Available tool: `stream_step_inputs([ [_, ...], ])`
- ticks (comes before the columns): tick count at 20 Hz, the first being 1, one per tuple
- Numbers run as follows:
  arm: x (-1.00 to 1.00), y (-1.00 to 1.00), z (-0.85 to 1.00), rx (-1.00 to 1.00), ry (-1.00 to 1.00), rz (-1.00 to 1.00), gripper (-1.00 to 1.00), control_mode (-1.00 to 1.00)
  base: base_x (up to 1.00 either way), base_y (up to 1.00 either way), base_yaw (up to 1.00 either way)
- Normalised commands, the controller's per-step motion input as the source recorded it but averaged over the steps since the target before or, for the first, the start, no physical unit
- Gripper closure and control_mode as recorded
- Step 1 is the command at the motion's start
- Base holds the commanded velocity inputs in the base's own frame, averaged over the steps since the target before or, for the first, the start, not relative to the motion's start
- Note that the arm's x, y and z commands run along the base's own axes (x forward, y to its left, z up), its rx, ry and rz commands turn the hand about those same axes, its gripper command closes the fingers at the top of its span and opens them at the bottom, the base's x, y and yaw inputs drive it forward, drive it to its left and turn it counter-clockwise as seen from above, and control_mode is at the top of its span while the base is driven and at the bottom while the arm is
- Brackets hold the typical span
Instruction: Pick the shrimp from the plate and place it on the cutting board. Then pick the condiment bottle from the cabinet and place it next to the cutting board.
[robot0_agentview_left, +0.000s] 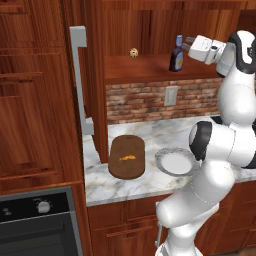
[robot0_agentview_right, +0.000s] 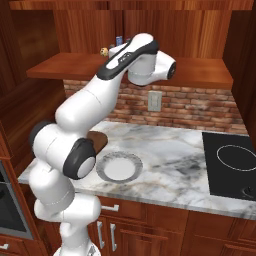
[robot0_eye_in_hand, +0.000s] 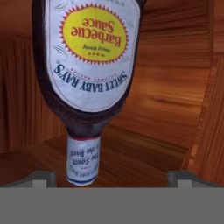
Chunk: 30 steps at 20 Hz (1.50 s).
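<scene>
The gripper (robot0_agentview_left: 189, 45) was seen with jaws spread wide, nothing held. The condiment bottle (robot0_agentview_left: 176, 54) stood upright just ahead of it in the cabinet (robot0_agentview_left: 150, 70). Far below, the shrimp (robot0_agentview_left: 127, 158) lay on the cutting board (robot0_agentview_left: 127, 157), beside the plate (robot0_agentview_left: 174, 162).

In the right base view the arm (robot0_agentview_right: 107, 95) covers most of the cutting board (robot0_agentview_right: 100, 140) and nearly all of the condiment bottle (robot0_agentview_right: 119, 40). In the hand view, that bottle's base runs off the top edge. The shrimp (robot0_agentview_left: 127, 158) is too small to make out in detail.
</scene>
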Motion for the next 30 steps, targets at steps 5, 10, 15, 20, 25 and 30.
stream_step_inputs([
  [5,0.11,0.00,0.00,0.00,0.00,0.00,-1.00,-1.00,0.00,0.00,0.00],
  [10,0.11,0.00,0.00,0.00,0.00,0.00,-1.00,-1.00,0.00,0.00,0.00],
  [15,0.12,0.00,0.00,0.00,0.00,0.00,-1.00,-1.00,0.00,0.00,0.00],
  [20,0.14,0.00,0.00,0.00,0.00,0.00,-1.00,-1.00,0.00,0.00,0.00],
  [25,0.15,0.00,0.00,0.00,0.00,0.00,-1.00,-1.00,0.00,0.00,0.00],
  [30,0.12,0.00,0.00,0.00,0.01,0.00,-1.00,-1.00,0.00,0.00,0.00],
])
